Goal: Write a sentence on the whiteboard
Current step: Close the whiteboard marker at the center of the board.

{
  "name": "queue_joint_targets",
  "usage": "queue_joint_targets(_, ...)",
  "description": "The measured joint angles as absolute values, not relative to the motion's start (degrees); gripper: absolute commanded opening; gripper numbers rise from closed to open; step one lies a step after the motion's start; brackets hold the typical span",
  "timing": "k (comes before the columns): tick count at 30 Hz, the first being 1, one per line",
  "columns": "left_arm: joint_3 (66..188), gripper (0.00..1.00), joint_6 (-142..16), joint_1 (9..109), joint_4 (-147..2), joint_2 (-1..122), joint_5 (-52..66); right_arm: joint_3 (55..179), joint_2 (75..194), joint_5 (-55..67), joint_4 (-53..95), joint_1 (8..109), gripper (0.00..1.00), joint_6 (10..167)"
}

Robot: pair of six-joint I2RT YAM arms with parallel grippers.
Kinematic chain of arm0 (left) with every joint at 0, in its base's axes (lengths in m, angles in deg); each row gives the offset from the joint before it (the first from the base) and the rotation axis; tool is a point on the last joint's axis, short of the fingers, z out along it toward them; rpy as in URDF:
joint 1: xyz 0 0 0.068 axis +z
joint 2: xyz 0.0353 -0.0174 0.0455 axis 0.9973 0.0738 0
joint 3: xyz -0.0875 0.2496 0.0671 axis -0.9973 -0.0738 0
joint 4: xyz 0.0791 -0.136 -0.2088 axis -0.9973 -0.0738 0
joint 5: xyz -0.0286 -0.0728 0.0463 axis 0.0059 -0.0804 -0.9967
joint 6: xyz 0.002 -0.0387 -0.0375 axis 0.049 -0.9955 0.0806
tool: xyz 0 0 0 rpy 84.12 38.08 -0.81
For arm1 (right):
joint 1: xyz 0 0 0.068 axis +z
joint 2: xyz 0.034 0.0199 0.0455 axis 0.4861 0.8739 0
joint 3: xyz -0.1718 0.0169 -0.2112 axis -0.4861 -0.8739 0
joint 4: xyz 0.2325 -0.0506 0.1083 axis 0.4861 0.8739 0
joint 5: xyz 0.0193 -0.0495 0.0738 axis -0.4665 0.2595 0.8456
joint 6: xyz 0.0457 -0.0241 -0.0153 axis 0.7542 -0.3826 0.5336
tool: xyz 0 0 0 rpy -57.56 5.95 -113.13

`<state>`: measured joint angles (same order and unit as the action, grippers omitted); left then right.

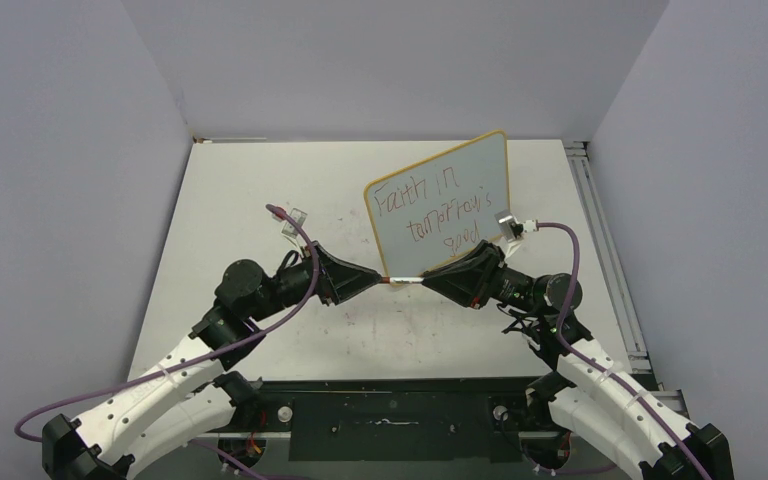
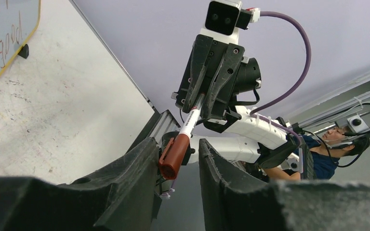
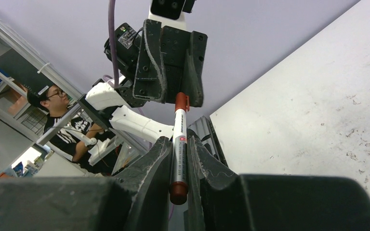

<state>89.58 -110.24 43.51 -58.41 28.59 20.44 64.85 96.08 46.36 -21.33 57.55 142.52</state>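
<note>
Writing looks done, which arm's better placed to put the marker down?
Right. The right gripper is shut on the marker, while the left gripper only flanks its red cap with a gap showing, so it probably couldn't carry it yet.

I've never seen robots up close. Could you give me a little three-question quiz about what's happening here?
1. True or false: the whiteboard lies flat, face down.
2. Which hand clamps the white barrel of the marker? A) left hand B) right hand C) neither
3. Fill in: the sentence begins with the word ____.
Key: 1 false, it stands upright with the writing showing; 2 B; 3 Faith.
</note>
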Motion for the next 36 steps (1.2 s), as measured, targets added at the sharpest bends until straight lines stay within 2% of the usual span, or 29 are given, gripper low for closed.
queue_joint_targets(5,88.9,0.00,-111.6,43.6,-57.3,28.7,20.9,64.9,95.7,46.2,-21.3,57.6,0.05,142.4)
queue_joint_targets(24,86.9,0.00,-113.4,43.5,-46.6,30.5,22.8,64.9,95.9,44.1,-24.3,58.8,0.05,142.3)
queue_joint_targets(36,86.8,0.00,-111.5,41.3,-41.3,31.0,18.0,64.9,97.3,39.8,-29.4,62.0,0.05,141.1)
